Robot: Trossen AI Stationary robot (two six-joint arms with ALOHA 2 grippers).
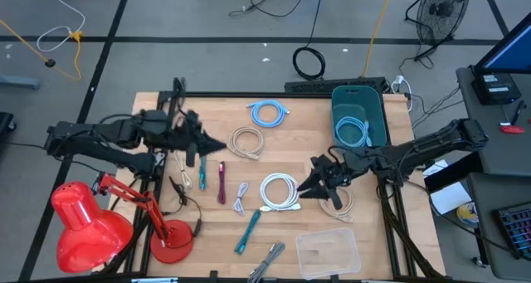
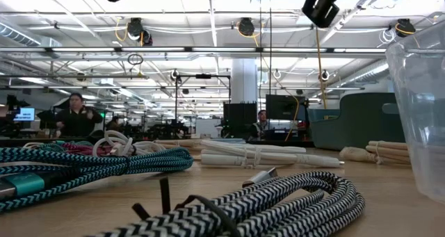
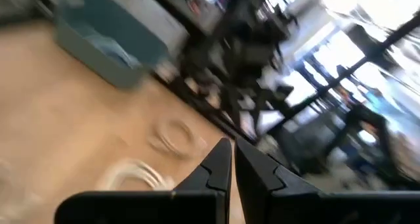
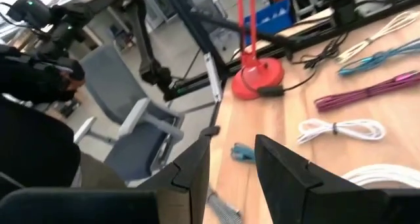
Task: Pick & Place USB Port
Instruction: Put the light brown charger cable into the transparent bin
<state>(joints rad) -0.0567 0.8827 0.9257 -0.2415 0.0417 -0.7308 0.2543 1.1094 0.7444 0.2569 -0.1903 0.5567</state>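
From above, the left gripper (image 1: 217, 143) hovers over the table's (image 1: 315, 225) left half near a beige cable coil (image 1: 246, 142); the right gripper (image 1: 305, 186) hangs beside the white cable coil (image 1: 279, 192); a teal bin (image 1: 358, 117) holds a blue cable (image 1: 353, 131).

At table level, a black-and-white braided cable (image 2: 278, 206) lies nearest.

The left wrist shows its fingers (image 3: 213, 168) pressed together, empty.

The right wrist shows its fingers (image 4: 282, 175) apart, holding nothing, above the table edge; a red lamp base (image 4: 257, 75) stands beyond.

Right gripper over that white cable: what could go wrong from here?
The right gripper hangs open, empty, beside the white cable, with a beige coil under the arm; a descent may snag either. Cables lie close together, so it may catch two. The left gripper, shut, hovers near another coil.
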